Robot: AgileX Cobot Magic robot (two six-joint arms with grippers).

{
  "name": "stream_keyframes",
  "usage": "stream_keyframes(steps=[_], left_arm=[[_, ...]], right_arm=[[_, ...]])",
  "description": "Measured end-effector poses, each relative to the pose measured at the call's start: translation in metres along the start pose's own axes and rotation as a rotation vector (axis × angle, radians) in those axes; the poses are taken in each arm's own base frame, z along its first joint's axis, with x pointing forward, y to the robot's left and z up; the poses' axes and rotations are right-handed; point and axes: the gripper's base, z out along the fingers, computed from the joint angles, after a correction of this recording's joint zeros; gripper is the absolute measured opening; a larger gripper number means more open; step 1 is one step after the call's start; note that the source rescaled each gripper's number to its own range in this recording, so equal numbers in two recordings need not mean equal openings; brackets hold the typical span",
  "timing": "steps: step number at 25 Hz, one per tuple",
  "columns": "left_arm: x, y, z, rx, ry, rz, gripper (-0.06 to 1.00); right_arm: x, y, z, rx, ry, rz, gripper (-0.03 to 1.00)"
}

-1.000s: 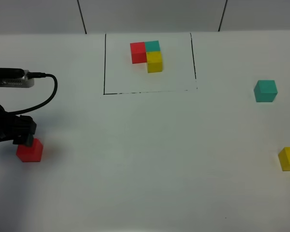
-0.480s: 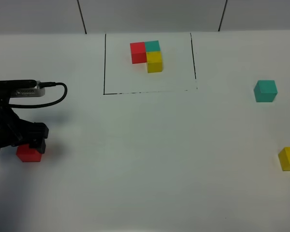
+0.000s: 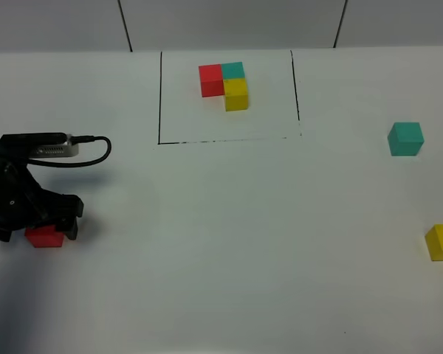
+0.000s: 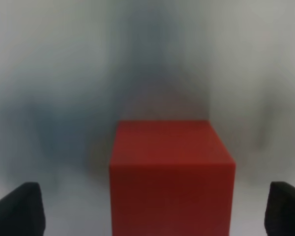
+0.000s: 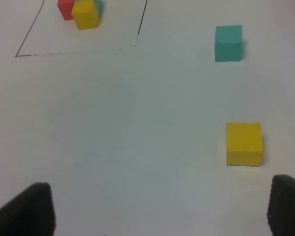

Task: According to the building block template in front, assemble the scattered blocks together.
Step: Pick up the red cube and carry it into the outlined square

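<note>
Three loose cubes are sitting well apart on the bench (image 3: 221,243) right now. The red cube (image 3: 44,237) is lying at the far left, while the teal cube (image 3: 405,139) and the yellow cube (image 3: 442,242) are sitting over on the right edge. The template (image 3: 227,85) is sitting at the back inside its black frame (image 3: 160,96): red beside teal, with yellow in front of the teal.

The left claw (image 4: 151,209) is hanging spread wide around the red cube, one finger on each side with a clear gap on both, so it's gripping nothing yet. The right claw (image 5: 158,209) is also hanging spread and empty, looking out over the yellow and teal cubes.

What I'm worrying about: in the left wrist view the red cube isn't sitting dead centre between the fingers. If the claw is closing from here, I'm guessing one finger is touching first and shoving or twisting the cube instead of pinching it square. A skewed grip is then making a neat join against the other cubes harder. That view is also looking pretty blurry up close, so I can't tell how low the fingers are sitting.

As for writing, I'm not seeing any brand, label or text anywhere.
</note>
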Motion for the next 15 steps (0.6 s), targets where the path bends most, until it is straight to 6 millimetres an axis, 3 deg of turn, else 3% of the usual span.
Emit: stream_keyframes(steps=[6, 15], left_arm=[[-0.0013, -0.0002, 0.0021, 0.002, -0.008, -0.001, 0.92], [-0.0008, -0.0003, 0.0101, -0.001, 0.023, -0.001, 0.73]], right_arm=[[0.0000, 0.0000, 0.0000, 0.000, 0.000, 0.000, 0.76], [0.0000, 0.0000, 0.0000, 0.000, 0.000, 0.000, 0.76]])
